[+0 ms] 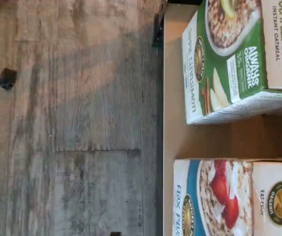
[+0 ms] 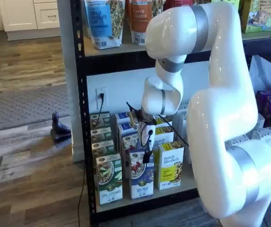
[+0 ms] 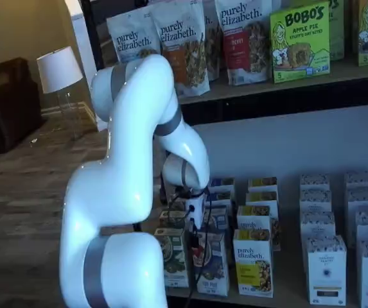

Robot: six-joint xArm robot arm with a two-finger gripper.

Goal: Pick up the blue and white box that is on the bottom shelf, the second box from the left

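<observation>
The blue and white box (image 2: 141, 175) stands at the front of the bottom shelf (image 2: 188, 182), between a green-and-white carton (image 2: 109, 178) and a yellow carton (image 2: 169, 165). It also shows in a shelf view (image 3: 212, 266) and in the wrist view (image 1: 219, 199), with a bowl and red berries on its face. My gripper (image 2: 146, 156) hangs just above and in front of this box, with its white body over it. The dark fingers show no plain gap and hold no box. In a shelf view the gripper (image 3: 196, 224) is partly hidden behind the arm.
More cartons stand in rows behind the front ones. Granola bags (image 3: 177, 38) fill the higher deck. White boxes (image 3: 328, 266) stand further right. A black upright (image 2: 78, 94) borders the rack's left side. A cable runs from a wall outlet (image 2: 100, 93). The wrist view shows wood floor (image 1: 72, 118).
</observation>
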